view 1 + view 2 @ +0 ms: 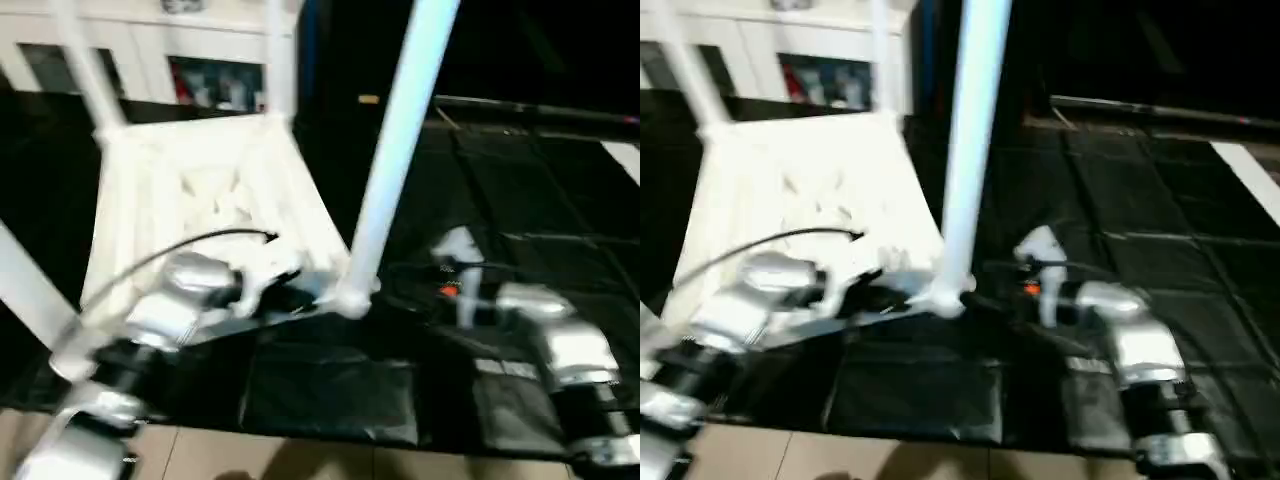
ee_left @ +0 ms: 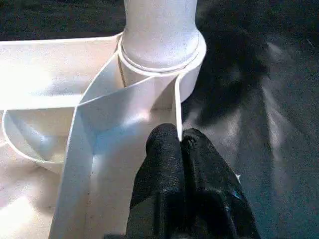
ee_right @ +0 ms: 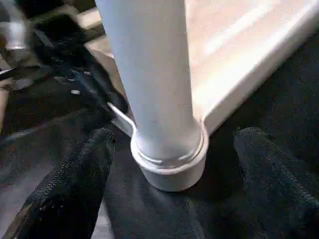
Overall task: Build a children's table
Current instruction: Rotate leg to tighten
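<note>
The children's table (image 1: 200,190) lies upside down on a black mat, ribbed underside up and white legs pointing upward. The nearest leg (image 1: 400,130) stands in its corner socket (image 2: 159,55). My left gripper (image 2: 177,139) is shut on the thin frame wall of the table just beside that socket, also seen at the near edge (image 1: 290,290). My right gripper (image 3: 172,144) is open, its two black fingers (image 3: 79,174) standing wide apart on either side of the leg's base (image 3: 169,149) without touching it.
A white glass-door cabinet (image 1: 200,60) stands behind the table. The black mat (image 1: 330,390) covers the floor, with pale tiles (image 1: 250,455) along its near edge. A black cable (image 1: 200,240) arcs over my left forearm. Other legs (image 1: 85,60) rise at the far corners.
</note>
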Robot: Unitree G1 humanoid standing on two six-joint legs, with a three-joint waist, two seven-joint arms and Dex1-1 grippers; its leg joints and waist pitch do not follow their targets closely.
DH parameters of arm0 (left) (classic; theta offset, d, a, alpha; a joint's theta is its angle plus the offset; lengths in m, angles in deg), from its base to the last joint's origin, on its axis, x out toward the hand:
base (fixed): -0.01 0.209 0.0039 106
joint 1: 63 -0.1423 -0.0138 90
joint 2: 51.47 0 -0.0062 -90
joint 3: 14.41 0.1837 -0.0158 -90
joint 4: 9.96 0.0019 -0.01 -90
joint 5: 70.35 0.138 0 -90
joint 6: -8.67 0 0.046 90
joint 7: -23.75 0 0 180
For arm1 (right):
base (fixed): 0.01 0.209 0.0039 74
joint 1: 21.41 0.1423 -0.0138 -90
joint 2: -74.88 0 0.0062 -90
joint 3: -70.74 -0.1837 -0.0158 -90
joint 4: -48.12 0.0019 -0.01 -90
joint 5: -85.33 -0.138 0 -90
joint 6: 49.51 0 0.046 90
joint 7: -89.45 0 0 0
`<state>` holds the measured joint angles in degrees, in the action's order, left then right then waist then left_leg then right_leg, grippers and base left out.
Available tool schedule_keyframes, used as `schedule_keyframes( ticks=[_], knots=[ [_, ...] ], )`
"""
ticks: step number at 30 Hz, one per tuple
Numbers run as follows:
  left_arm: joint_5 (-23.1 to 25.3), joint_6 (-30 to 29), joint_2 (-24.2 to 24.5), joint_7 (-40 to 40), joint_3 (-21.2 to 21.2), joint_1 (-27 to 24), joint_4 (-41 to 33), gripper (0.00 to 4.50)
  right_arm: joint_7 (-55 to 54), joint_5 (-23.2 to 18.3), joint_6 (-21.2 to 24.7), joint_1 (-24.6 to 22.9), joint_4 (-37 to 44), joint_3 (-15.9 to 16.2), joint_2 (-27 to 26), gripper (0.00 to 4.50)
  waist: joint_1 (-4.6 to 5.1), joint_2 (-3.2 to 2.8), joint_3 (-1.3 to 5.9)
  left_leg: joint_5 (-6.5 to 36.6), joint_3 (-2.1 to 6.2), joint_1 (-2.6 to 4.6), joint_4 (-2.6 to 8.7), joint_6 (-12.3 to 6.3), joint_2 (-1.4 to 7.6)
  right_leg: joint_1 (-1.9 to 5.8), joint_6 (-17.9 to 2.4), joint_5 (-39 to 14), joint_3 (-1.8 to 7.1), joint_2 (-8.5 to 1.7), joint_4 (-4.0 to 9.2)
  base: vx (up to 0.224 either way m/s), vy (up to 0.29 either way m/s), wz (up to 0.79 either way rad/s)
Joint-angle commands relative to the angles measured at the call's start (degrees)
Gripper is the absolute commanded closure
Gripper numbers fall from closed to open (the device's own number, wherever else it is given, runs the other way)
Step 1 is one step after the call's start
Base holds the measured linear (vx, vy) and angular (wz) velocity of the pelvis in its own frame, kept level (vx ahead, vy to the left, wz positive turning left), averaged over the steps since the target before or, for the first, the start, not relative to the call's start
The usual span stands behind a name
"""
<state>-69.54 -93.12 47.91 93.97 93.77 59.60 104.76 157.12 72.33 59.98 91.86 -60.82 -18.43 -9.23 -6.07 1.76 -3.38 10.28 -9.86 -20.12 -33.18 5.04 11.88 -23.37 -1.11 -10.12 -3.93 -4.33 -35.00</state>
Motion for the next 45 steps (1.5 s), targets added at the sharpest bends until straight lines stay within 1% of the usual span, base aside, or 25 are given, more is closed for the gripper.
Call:
schedule_keyframes(
  ticks=[1,3,4,6,7,9,10,13,14,15,18,20,24,25,32,35,36,38,39,40,41,42,43,44,45],
  knots=[
    [0.46,2.87,-0.01,4.42,3.16,1.31,0.52,4.50,3.58,-1.38,-1.82,1.59,-1.29,0.42,1.18,0.47,-0.02,-0.43,3.84,11.82,-0.09,0.39,3.63,-2.01,1.38,3.20,-12.46,-10.61,2.55,-3.50,3.95,0.000,0.000,0.00],
    [0.35,3.60,0.58,6.51,3.63,1.64,1.00,4.50,6.10,-1.98,-2.12,2.38,-2.28,1.21,1.66,0.47,-0.40,-0.38,3.91,12.04,-0.14,0.57,3.58,-1.70,1.47,3.09,-12.80,-11.27,2.52,-3.54,3.86,0.000,0.000,0.00],
    [0.26,4.07,0.87,7.94,3.96,1.95,1.31,4.50,8.33,-2.24,-2.24,3.00,-3.18,2.06,1.87,0.47,-0.56,-0.09,3.93,11.52,-0.19,0.46,3.55,-1.73,1.47,3.19,-12.90,-10.74,2.52,-3.54,3.78,0.000,0.000,0.00],
    [0.23,4.26,0.97,8.52,4.11,2.09,1.44,4.50,9.37,-2.31,-2.24,3.27,-3.61,2.50,1.94,0.72,-0.68,-0.30,3.96,11.14,-0.13,0.33,3.55,-1.88,1.53,3.27,-13.16,-10.15,2.51,-3.62,3.67,0.000,0.000,0.00],
    [0.10,5.04,1.18,10.21,4.56,2.46,1.82,4.50,11.43,-1.93,-3.00,3.98,-4.99,3.76,2.05,0.72,-0.84,-0.07,4.03,10.96,-0.19,0.38,3.46,-1.94,1.56,3.20,-13.38,-9.60,2.50,-3.66,3.61,0.000,0.000,0.00],
    [0.04,6.13,1.28,12.05,5.30,3.12,2.52,4.50,13.60,-0.86,-4.74,5.22,-7.67,5.49,1.77,1.04,-0.96,0.14,4.07,10.47,-0.26,0.22,3.37,-2.18,1.41,3.24,-13.41,-9.82,2.45,-3.69,3.63,0.000,0.000,0.00],
    [0.10,6.36,1.25,12.34,5.56,3.37,2.75,4.50,13.87,-0.33,-5.52,5.69,-8.74,5.94,1.49,1.13,-1.10,-0.03,4.06,10.67,-0.23,0.30,3.38,-2.01,1.46,3.18,-13.37,-10.51,2.46,-3.78,3.62,0.000,0.000,0.00],
    [0.24,6.94,0.98,12.60,5.92,3.75,3.29,4.50,14.24,0.74,-7.62,6.74,-11.38,6.60,0.82,1.26,-1.32,-0.07,4.02,10.64,-0.21,0.34,3.40,-1.67,1.51,3.10,-13.28,-10.99,2.50,-3.76,3.64,0.000,0.000,0.00],
    [0.35,7.26,0.73,12.53,5.99,4.03,3.77,4.50,14.56,0.91,-8.29,7.32,-12.55,6.83,0.40,1.48,-1.38,-0.03,4.06,10.85,-0.23,0.36,3.37,-1.63,1.54,3.04,-13.31,-11.23,2.49,-3.85,3.60,0.000,0.000,0.00],
    [0.52,7.62,0.33,12.29,6.01,4.42,4.50,4.50,15.23,0.86,-8.93,8.07,-13.85,7.19,-0.26,1.48,-1.52,0.13,4.04,11.26,-0.27,0.39,3.35,-1.53,1.55,3.02,-13.33,-11.46,2.49,-3.80,3.60,0.000,0.000,0.00],
    [0.67,7.88,0.18,12.29,5.99,4.55,4.75,4.50,16.27,0.47,-8.87,8.52,-14.37,7.68,-0.81,1.81,-1.84,0.18,4.04,11.21,-0.18,0.38,3.40,-1.53,1.60,3.10,-12.95,-11.87,2.51,-3.82,3.53,0.000,0.000,0.00],
    [0.68,7.91,0.24,12.41,5.92,4.46,4.60,4.50,16.57,0.48,-9.13,8.79,-14.97,7.97,-1.20,2.02,-1.83,0.12,4.04,10.73,-0.12,0.26,3.45,-1.54,1.63,3.14,-12.81,-11.48,2.53,-3.81,3.45,0.000,0.000,0.00],
    [0.92,8.57,0.29,12.33,5.72,4.67,5.48,4.50,17.95,0.56,-11.18,10.14,-18.29,9.06,-2.12,2.18,-1.78,0.41,4.09,10.61,-0.17,0.19,3.39,-1.59,1.55,3.12,-12.78,-11.85,2.48,-3.86,3.44,0.000,0.000,0.00],
    [0.92,8.58,0.29,12.32,5.72,4.67,5.50,4.50,17.97,0.57,-11.20,10.15,-18.34,9.06,-2.13,2.35,-1.81,0.37,4.07,10.68,-0.17,0.18,3.40,-1.60,1.54,3.12,-12.74,-12.06,2.48,-3.89,3.50,0.000,0.000,0.00],
    [0.77,7.18,-0.54,8.95,4.37,5.22,7.11,4.50,18.73,-0.18,-11.31,10.25,-19.31,8.71,-2.97,2.44,-1.83,0.50,3.97,11.66,-0.11,0.29,3.49,-1.38,1.60,3.06,-12.10,-14.05,2.50,-3.90,3.67,0.000,0.000,0.00],
    [0.10,3.88,-2.56,4.48,2.51,5.39,6.89,4.50,14.96,-0.72,-9.93,8.41,-16.81,7.88,-3.84,2.44,-1.93,0.46,3.94,11.84,-0.16,0.41,3.45,-1.30,1.64,2.90,-12.06,-14.70,2.56,-3.96,3.77,0.000,0.000,0.00],
    [-0.23,1.16,-4.35,0.66,1.20,5.52,6.67,4.50,10.13,-0.13,-8.41,6.89,-14.83,7.68,-4.97,2.44,-1.95,0.09,3.82,12.79,-0.17,0.65,3.58,-0.92,1.71,2.70,-11.92,-15.14,2.63,-3.85,3.95,0.000,0.000,0.00],
    [-0.28,0.77,-4.64,0.07,1.01,5.53,6.64,4.50,9.31,0.01,-8.12,6.64,-14.48,7.68,-5.17,2.46,-1.82,0.40,3.80,13.29,0.00,0.56,3.67,-0.46,1.51,2.88,-11.38,-16.24,2.57,-3.84,3.97,0.000,0.000,0.00],
    [-0.44,-0.29,-5.49,-1.65,0.44,5.61,6.65,4.50,6.81,0.59,-7.33,6.02,-13.66,7.74,-5.84,2.50,-1.54,0.18,3.72,13.97,0.16,0.23,3.90,-0.13,1.38,3.11,-9.86,-19.11,2.50,-3.88,4.43,0.000,0.000,0.00],
    [-0.64,-1.36,-6.36,-2.99,0.03,5.62,6.54,4.50,4.46,1.09,-6.61,5.69,-13.16,7.63,-6.65,2.50,-1.52,0.22,3.78,14.29,0.15,0.41,3.83,-0.07,1.39,2.96,-9.68,-19.65,2.51,-3.97,4.49,0.000,0.000,0.00],
    [-1.30,-4.92,-9.22,-7.34,-1.29,5.67,6.17,4.50,-3.26,2.70,-4.22,4.65,-11.53,7.23,-9.35,2.51,-1.26,-0.07,3.57,14.36,0.10,0.47,3.97,0.57,1.45,2.77,-9.51,-19.04,2.71,-3.69,4.55,0.000,0.000,0.00],
    [-1.35,-6.90,-11.17,-10.06,-1.89,5.82,6.13,4.50,-10.03,3.75,-2.28,5.10,-11.84,6.18,-11.94,2.51,-0.98,-0.57,3.58,15.20,0.48,0.41,4.14,1.51,1.23,2.91,-9.41,-20.56,2.54,-3.85,4.45,0.000,0.000,0.00],
    [-1.20,-8.33,-12.93,-12.65,-2.34,5.97,6.21,4.50,-16.08,4.53,-0.38,5.71,-12.41,5.08,-14.25,2.52,-0.14,-0.17,3.45,16.22,0.63,0.05,4.33,2.33,1.02,3.05,-8.21,-23.64,2.21,-3.81,4.78,0.000,0.000,0.00],
    [-1.00,-9.31,-14.48,-14.80,-2.73,6.19,6.53,4.50,-20.94,5.21,0.59,6.63,-13.37,4.26,-16.27,2.54,-0.14,-0.17,3.45,16.22,0.63,0.05,4.33,2.33,1.02,3.05,-8.21,-23.64,2.21,-3.81,4.78,0.000,0.000,0.00],
    [-0.87,-9.92,-15.47,-16.18,-2.99,6.34,6.75,4.50,-23.95,5.64,1.14,7.23,-13.97,3.79,-17.53,2.54,0.87,-0.23,3.64,16.84,0.90,-0.09,4.29,2.70,0.73,3.24,-6.28,-27.35,1.98,-4.00,5.26,0.000,0.000,0.00]
  ],
)
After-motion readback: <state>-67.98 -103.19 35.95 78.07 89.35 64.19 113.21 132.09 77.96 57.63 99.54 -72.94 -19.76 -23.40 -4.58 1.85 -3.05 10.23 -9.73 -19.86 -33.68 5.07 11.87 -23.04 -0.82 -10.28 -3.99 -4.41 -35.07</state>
